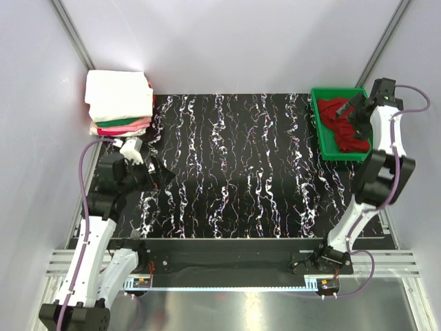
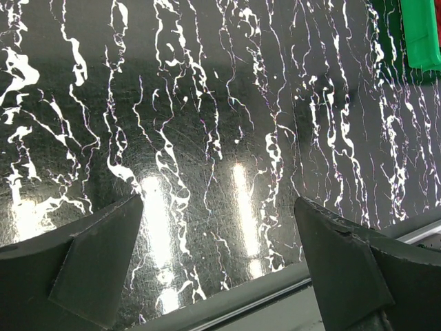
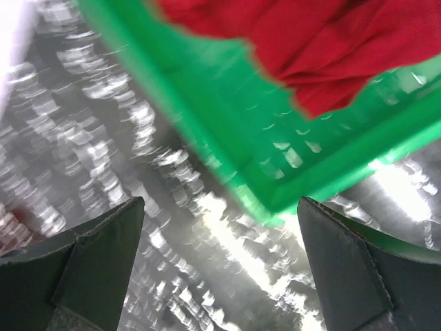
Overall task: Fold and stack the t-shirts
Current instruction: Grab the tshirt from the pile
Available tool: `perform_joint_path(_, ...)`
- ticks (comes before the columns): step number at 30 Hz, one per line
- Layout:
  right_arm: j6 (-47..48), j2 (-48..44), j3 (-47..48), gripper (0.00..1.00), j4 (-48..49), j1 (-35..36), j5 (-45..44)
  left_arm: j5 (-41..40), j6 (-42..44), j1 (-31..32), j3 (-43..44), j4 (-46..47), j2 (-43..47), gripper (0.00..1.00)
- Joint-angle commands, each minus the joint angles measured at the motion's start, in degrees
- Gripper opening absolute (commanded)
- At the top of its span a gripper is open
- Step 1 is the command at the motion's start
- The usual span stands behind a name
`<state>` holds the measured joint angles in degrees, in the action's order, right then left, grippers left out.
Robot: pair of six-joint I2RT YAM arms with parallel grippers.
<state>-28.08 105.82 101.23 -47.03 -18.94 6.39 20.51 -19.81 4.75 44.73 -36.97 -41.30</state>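
Observation:
A deep red t-shirt (image 1: 341,125) lies crumpled in the green tray (image 1: 342,158) at the back right. In the right wrist view the red t-shirt (image 3: 310,41) fills the top, inside the tray's wall (image 3: 227,138). My right gripper (image 1: 356,110) (image 3: 220,265) hovers over the tray's corner, open and holding nothing. A stack of folded t-shirts (image 1: 117,103), white over green and pink, sits at the back left corner. My left gripper (image 1: 157,172) (image 2: 220,258) hangs open over bare table, in front of the stack.
The black marbled tabletop (image 1: 241,172) spans the middle. The table's near edge (image 2: 262,289) runs just below the left fingers. A corner of the green tray (image 2: 420,34) shows far off in the left wrist view. White walls enclose the back and sides.

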Motion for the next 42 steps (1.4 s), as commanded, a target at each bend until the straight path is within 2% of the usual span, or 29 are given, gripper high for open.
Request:
perform_joint_path(1, 0.57, 8.41, 10.08, 1.0, -5.53, -1.01, -6.12, 1.72, -0.14, -0.18, -0.26, 3.48, 0.25, 0.99)
perform_joint_path(5, 0.74, 23.85, 25.12, 1.0, -10.27, -1.1, -12.52, 2.69, -0.14, -0.18, -0.61, 4.01, 0.25, 0.99)
perform_joint_path(6, 1.09, 26.26, 31.25, 1.0, -12.54, -1.1, -13.68, 2.78, -0.14, -0.27, -0.7, 3.92, 0.08, 0.99)
perform_joint_path(9, 2.49, 33.91, 39.89, 1.0, -14.94, -1.1, -15.89, 2.78, -0.23, -0.27, -0.61, 4.01, -0.27, 0.99)
perform_joint_path(12, 2.67, 37.09, 40.37, 0.97, -13.1, -1.1, -14.92, 2.78, -0.23, -0.27, -0.78, 4.1, -0.27, 0.99)
perform_joint_path(15, 2.5, 37.35, 36.69, 0.9, -10.38, -1.1, -13.87, 3.04, -0.23, -0.27, -0.78, 4.1, -0.71, 0.99)
perform_joint_path(18, 2.67, 37.0, 32.82, 0.8, -8.7, -1.1, -12.37, 3.13, -0.23, -0.27, -0.7, 4.01, -1.06, 0.99)
perform_joint_path(19, 2.76, 36.31, 31.67, 0.73, -8.09, -1.1, -11.5, 2.96, -0.23, -0.27, -0.7, 4.01, -1.15, 0.99)
perform_joint_path(20, 2.76, 35.78, 30.44, 0.54, -6.26, -1.1, -11.14, 2.78, -0.23, -0.27, -0.7, 3.93, -1.15, 0.99)
perform_joint_path(23, 3.11, 33.76, 26.74, 0.22, -4.13, -1.1, -9.91, 2.6, -0.31, -0.27, -0.7, 4.01, -0.8, 0.99)
perform_joint_path(24, 2.68, 33.14, 26.39, 0.03, -4.04, -1.1, -9.3, 2.69, -0.31, -0.27, -0.78, 4.1, -0.8, 0.99)
perform_joint_path(25, 2.33, 32.09, 26.21, 0.0, -4.13, -1.1, -8.68, 2.69, -0.31, -0.27, -0.78, 4.19, -0.8, 0.99)
perform_joint_path(28, 1.09, 28.15, 27.35, 0.0, -4.65, -0.22, -8.24, 2.69, -0.31, -0.36, -0.78, 4.1, -0.89, 0.99)
perform_joint_path(31, 1.44, 24.36, 33.05, 0.0, -7.89, 2.76, -7.72, 2.25, -0.31, -0.27, -0.78, 4.19, -0.36, 0.99)
perform_joint_path(32, 1.53, 23.56, 37.68, 0.0, -10.08, 4.94, -6.67, 2.25, -0.31, -0.36, -0.87, 4.19, -0.19, 0.99)
perform_joint_path(35, 0.92, 20.4, 47.17, 0.0, -11.68, 8.29, 10.16, 1.81, -0.4, -0.36, -0.96, 4.28, 0.17, 0.99)
perform_joint_path(36, -0.3, 19.69, 49.13, 0.0, -11.16, 9.87, 22.4, 1.64, -0.4, -0.27, -0.96, 4.19, 0.17, 0.99)
perform_joint_path(39, -8.73, 14.52, 49.78, 0.0, -2.84, 10.94, 38.02, 1.11, -0.4, -0.27, -0.87, 4.01, 0.08, 0.99)
perform_joint_path(42, -14.89, 3.3, 39.42, 0.0, 10.87, 8.76, 38.71, 0.84, -0.4, -0.27, -0.79, 3.92, 0.25, 0.99)
